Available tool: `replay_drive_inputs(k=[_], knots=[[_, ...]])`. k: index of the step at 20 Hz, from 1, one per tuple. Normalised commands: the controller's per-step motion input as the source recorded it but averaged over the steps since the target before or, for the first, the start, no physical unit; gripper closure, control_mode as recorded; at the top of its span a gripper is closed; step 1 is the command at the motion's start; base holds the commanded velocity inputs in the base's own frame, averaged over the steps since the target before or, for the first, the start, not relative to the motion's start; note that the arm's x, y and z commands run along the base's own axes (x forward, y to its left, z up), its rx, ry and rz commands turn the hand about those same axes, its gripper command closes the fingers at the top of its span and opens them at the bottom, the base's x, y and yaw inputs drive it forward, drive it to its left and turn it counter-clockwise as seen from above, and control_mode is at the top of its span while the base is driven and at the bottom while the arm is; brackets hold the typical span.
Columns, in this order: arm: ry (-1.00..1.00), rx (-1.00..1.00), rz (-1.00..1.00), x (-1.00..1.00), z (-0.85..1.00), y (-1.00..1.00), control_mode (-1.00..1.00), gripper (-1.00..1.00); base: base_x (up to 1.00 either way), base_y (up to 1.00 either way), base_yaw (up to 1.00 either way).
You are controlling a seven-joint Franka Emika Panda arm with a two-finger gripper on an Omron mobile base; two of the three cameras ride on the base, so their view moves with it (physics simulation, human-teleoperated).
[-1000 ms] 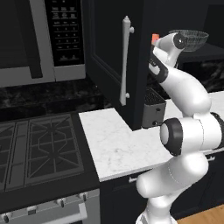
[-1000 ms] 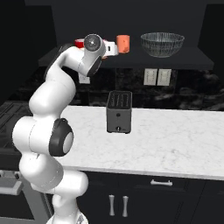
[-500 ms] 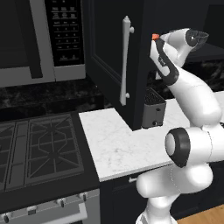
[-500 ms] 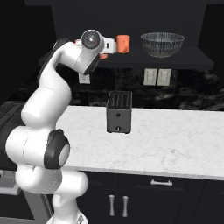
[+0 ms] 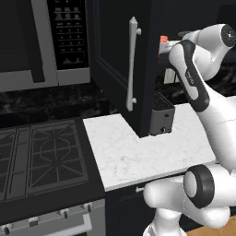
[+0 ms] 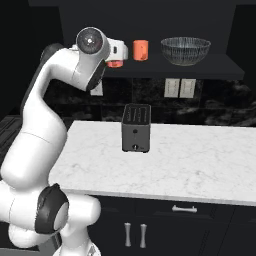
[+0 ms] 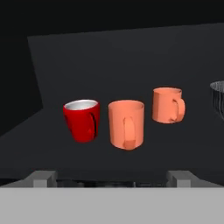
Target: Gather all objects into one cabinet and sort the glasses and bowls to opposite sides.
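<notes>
In the hand view, a red mug (image 7: 82, 120) stands on the left of the cabinet's dark shelf (image 7: 52, 148). An orange mug (image 7: 126, 124) stands close beside it, and a second orange mug (image 7: 167, 105) sits farther back to the right. The edge of the see-through meshed bowl (image 7: 217, 97) shows at the right border. My gripper (image 7: 111, 178) is open and empty, a short way in front of the mugs and touching none. In the right base view an orange mug (image 6: 141, 50) and the bowl (image 6: 185, 50) sit on the cabinet shelf (image 6: 220, 73), with the bowl at the right.
The cabinet door (image 5: 115, 55) stands swung open, its long silver handle (image 5: 132, 64) to the left of my arm. A dark toaster (image 6: 136, 127) stands on the white marble counter (image 6: 200, 160) below the shelf. A stove (image 5: 37, 156) and a microwave (image 5: 46, 41) lie to the left.
My arm's elbow and upper links have swung down and round while the hand stays in front of the shelf. The mugs and the bowl have not moved.
</notes>
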Motion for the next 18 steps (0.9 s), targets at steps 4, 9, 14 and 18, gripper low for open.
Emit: replay_drive_inputs(k=[4, 9, 14, 18], knots=[[0.00, -0.18, 0.06, -1.00, -0.19, 0.00, -1.00, -1.00, 0.00, 0.00, 0.00], [0.00, -0.03, 0.00, -1.00, -0.40, 0.00, -1.00, -1.00, 0.00, 0.00, 0.00], [0.00, 0.01, 0.00, -1.00, -0.16, 0.00, -1.00, -1.00, 0.00, 0.00, 0.00], [0.00, 0.04, 0.00, -1.00, -0.01, 0.00, -1.00, -1.00, 0.00, 0.00, 0.00]])
